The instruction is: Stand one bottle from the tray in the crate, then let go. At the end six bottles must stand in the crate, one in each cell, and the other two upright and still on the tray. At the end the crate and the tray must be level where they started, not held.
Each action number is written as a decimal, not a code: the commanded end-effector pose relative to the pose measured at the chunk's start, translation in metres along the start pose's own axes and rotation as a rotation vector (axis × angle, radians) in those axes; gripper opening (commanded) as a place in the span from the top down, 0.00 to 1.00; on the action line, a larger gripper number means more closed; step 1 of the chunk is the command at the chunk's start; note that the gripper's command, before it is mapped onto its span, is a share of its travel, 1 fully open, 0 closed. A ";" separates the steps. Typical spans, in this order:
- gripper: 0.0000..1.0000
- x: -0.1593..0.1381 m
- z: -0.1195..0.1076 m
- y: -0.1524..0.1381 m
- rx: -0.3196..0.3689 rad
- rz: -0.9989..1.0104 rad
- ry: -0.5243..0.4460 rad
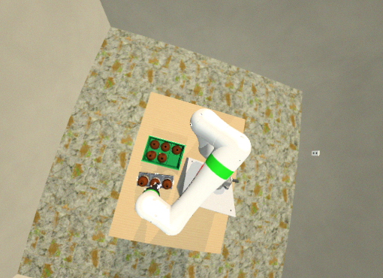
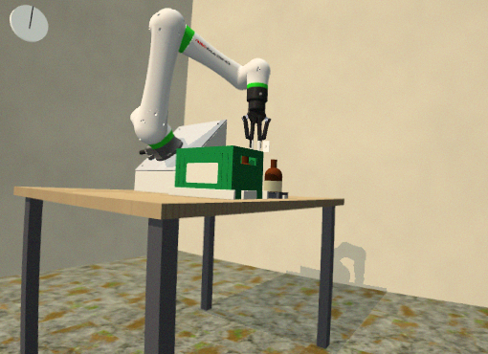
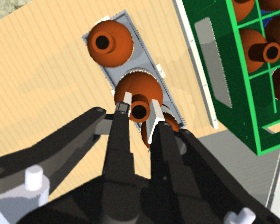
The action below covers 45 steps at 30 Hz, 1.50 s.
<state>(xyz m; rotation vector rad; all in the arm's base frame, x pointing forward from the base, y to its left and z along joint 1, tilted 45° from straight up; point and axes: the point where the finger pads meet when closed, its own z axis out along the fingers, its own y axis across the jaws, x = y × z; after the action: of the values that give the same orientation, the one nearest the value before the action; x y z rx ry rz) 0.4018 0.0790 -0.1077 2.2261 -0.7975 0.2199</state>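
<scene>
gripper (image 3: 139, 111) fingers are pointing straight down over the grey tray (image 3: 138, 39), nearly closed and pinching the neck of the middle bottle (image 3: 141, 90) between their pale pads (image 3: 156, 111). that brown bottle is sitting in the tray's middle slot, with its shoulders showing just below the fingertips in the wrist view; whether its base is touching the tray cannot be told. a second bottle (image 3: 110, 43) is standing in the tray's far end slot, apart from the fingers, and a third bottle (image 1: 167, 184) is showing in the top view at the tray's other end, largely hidden behind the fingers in the wrist view.

beside the tray, the green crate (image 1: 146, 149) is resting on the wooden table (image 1: 131, 212), its long side running roughly parallel to the tray. from above, five brown bottle tops are showing inside the crate: three in the far row, such as the one at the end (image 1: 176, 149), and two in the near row, leaving one corner cell (image 1: 173, 161) showing only green floor.

in the side view, the white arm (image 2: 158, 78) is reaching up and over the crate from its pale base (image 2: 144, 179), with the wrist hanging vertically and the fingertips dipping behind the crate's top edge. one tray bottle (image 2: 273, 177) is standing upright just past the crate's end.
</scene>
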 end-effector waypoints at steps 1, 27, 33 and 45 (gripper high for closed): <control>1.00 0.000 0.000 0.000 0.000 0.000 0.000; 1.00 0.000 0.000 0.000 0.000 0.000 0.000; 1.00 0.000 -0.001 0.000 0.000 0.000 0.000; 1.00 0.000 -0.008 0.000 0.000 0.000 0.000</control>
<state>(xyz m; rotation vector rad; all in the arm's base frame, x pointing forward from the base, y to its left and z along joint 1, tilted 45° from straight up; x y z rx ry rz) 0.4023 0.0834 -0.1033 2.2261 -0.7975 0.2200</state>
